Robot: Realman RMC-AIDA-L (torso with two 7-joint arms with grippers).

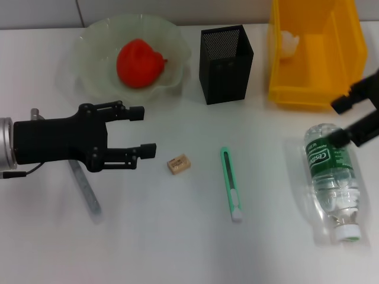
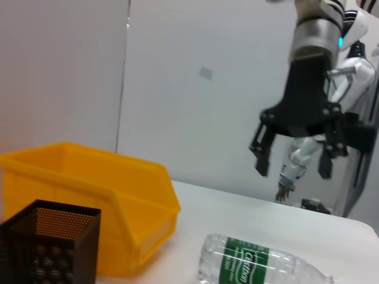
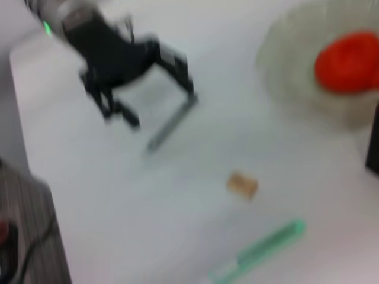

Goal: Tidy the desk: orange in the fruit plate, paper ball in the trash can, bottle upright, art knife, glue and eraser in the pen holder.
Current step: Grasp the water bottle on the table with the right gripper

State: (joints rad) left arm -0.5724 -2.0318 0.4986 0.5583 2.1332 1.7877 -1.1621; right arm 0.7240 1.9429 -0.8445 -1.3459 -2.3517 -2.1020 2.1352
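my left gripper (image 1: 144,131) hovers over the bench (image 1: 177,248) with fingers spread, empty, the eraser (image 1: 178,164) just beside them. my right gripper (image 2: 292,158), fingers also spread, hangs above the lying bottle (image 1: 330,177); the art knife (image 1: 231,191) lies between.

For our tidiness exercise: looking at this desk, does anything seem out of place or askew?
Yes. The clear plastic bottle with a green label lies on its side near the right gripper. The green art knife and tan eraser lie loose on the white desk, outside the black mesh pen holder.
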